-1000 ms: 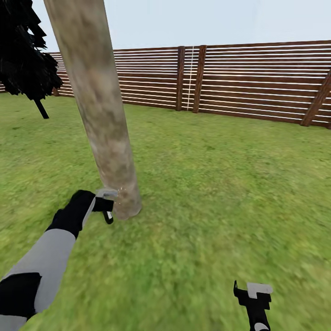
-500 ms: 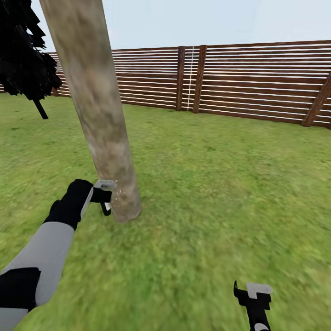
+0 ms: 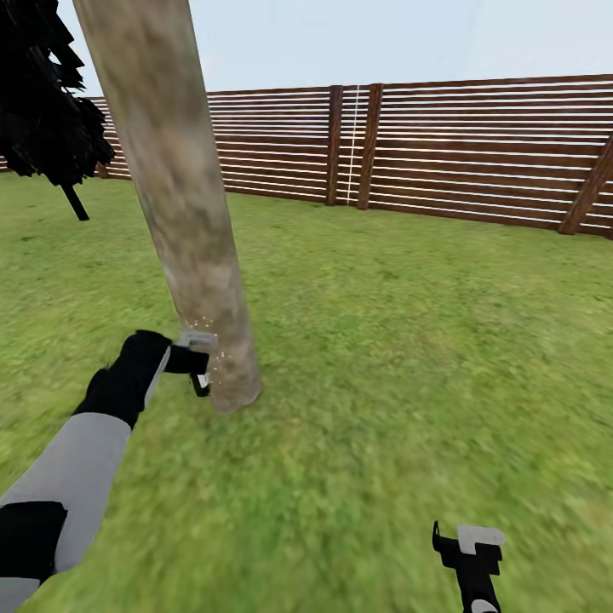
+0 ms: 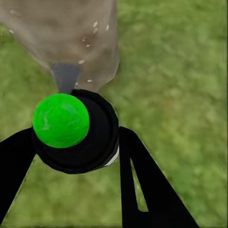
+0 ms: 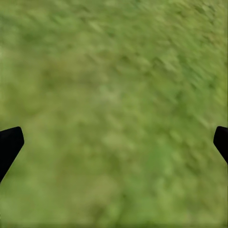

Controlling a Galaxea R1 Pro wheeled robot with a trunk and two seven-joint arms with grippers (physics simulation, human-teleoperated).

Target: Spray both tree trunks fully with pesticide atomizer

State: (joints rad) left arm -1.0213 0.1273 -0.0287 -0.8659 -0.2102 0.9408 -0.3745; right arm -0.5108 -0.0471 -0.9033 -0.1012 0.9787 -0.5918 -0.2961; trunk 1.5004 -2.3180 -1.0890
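Nearest, low over the grass (image 3: 383,409), the right gripper (image 5: 114,142) hangs with its jaws spread wide and nothing between them. Farther out, the left gripper (image 4: 71,185) has its jaws closed around the dark body of the pesticide atomizer (image 4: 76,130), which sits between them with its green cap toward the wrist camera and its grey nozzle aimed at the tree trunk (image 3: 183,204), just beside the trunk's base. White pesticide (image 3: 211,358) specks dot the bark there. Beyond stand a near-black tree (image 3: 42,102) and the slatted fence (image 3: 443,153).
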